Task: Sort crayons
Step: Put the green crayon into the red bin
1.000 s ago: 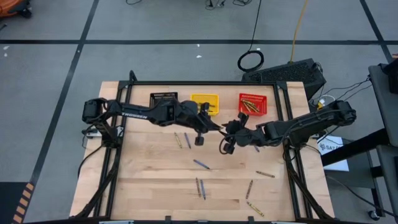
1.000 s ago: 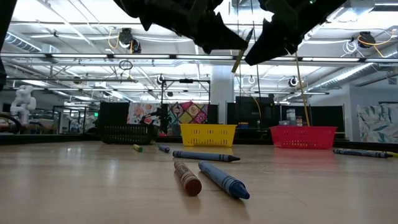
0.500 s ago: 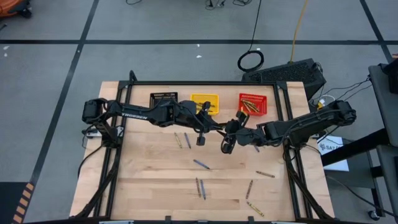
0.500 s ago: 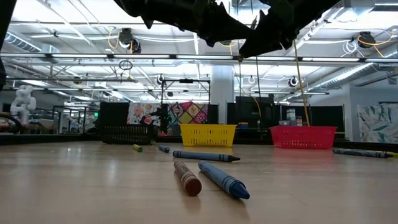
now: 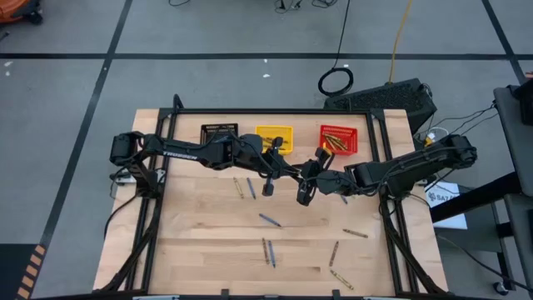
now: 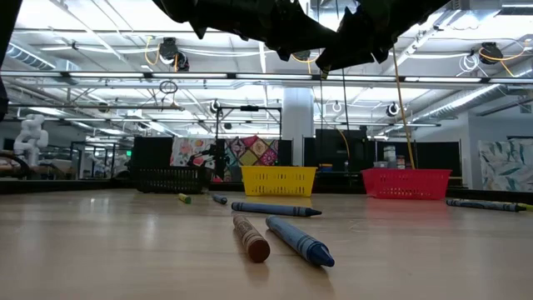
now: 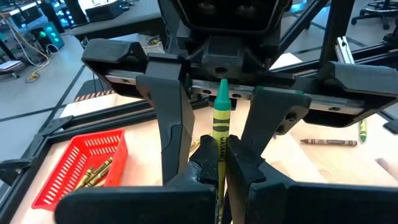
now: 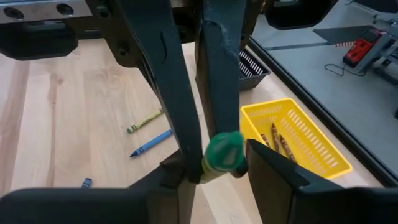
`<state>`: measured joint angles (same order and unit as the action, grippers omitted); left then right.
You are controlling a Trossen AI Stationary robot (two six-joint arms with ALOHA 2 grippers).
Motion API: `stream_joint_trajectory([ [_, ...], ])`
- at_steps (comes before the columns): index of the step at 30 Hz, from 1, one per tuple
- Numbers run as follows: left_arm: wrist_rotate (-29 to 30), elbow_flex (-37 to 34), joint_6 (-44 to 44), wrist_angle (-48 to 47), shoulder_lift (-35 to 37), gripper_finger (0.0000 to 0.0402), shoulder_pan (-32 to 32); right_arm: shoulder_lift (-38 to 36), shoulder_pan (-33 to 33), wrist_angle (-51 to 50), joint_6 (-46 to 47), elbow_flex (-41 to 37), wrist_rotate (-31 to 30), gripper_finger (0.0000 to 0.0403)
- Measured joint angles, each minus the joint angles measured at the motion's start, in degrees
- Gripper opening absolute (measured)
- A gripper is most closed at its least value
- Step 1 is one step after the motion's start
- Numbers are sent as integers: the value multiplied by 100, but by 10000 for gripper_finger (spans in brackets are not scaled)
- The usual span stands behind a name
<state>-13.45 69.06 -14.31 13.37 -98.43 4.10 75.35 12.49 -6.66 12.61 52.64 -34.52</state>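
Meeting above the middle of the tabletop (image 5: 200,250), my two claws face each other tip to tip over a single crayon. My left claw (image 5: 293,172) is clenched on a green-tipped, olive-wrapped crayon (image 7: 220,124), its point held out between the spread fingers of my right claw (image 5: 306,177). Those right fingers (image 7: 169,112) stand on either side of the crayon with a gap on each side, so I cannot tell that they grip it.

At the far edge of the tabletop three small bins sit in a row: a black bin (image 5: 220,132), a yellow bin (image 5: 274,134) holding a couple of brown crayons, and a red bin (image 5: 337,140) holding several olive ones.

Loose crayons lie scattered on the wood: a brown crayon (image 6: 251,237) and a blue crayon (image 6: 300,240) side by side nearest the low camera, another blue crayon (image 5: 268,220) mid-table, and more near the right edge, among them an olive one (image 5: 355,233).
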Motion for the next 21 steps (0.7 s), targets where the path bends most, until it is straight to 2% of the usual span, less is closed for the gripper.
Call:
stream_joint_trajectory([
  [4,2,0,-2,0,0,2,4,0,0,0,17,0,15,87],
  [10,15,0,-17,0,0,2,11,0,0,-8,53,0,33,13],
  [21,42,0,-11,-13,0,2,20,0,0,-8,383,-1,35,5],
])
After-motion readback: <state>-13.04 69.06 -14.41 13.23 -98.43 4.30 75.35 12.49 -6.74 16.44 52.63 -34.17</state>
